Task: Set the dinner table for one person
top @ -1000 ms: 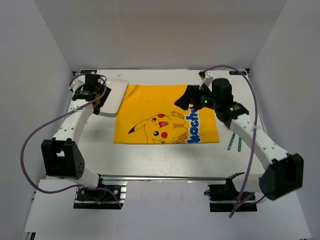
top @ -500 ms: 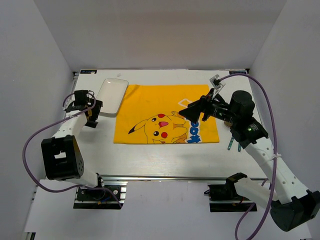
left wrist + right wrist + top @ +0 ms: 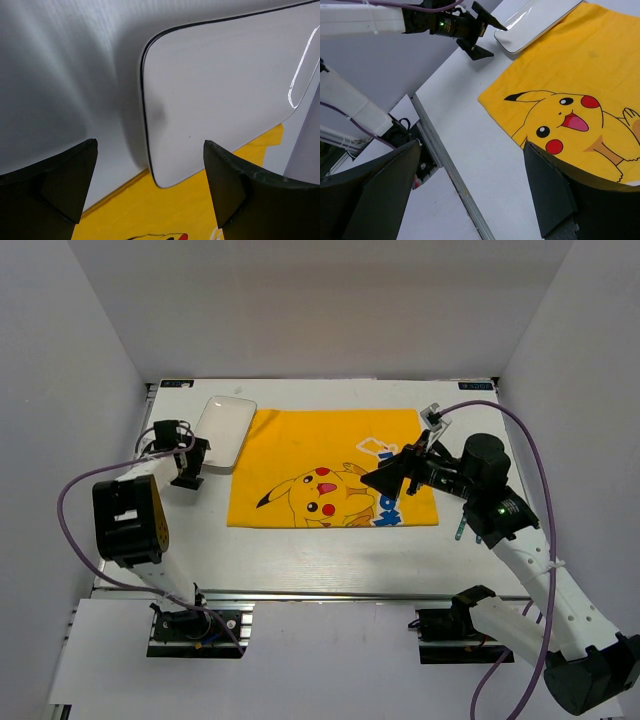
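white dinner table (image 3: 300, 540): plate (image 3: 225, 430) far left, seemingly touching the placemat (image 3: 330, 445).
left gripper (image 3: 193, 462), spread, just beside plate's near end, its long axis running away; right gripper (image 3: 386, 473), spread too, well apart.

Plate (image 3: 225, 430) sits left of placemat (image 3: 320, 455) (touching) on dinner table (image 3: 300, 545).

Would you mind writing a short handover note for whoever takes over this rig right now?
Left gripper: open, empty, beside the white plate.
Right gripper: open, empty, over the yellow placemat.
Placemat lies flat on the dinner table; plate overlaps its far-left corner.
Thin greenish items right of the mat, partly hidden.
Done: mat laid.
Left, probably: plate onto mat, then cutlery.
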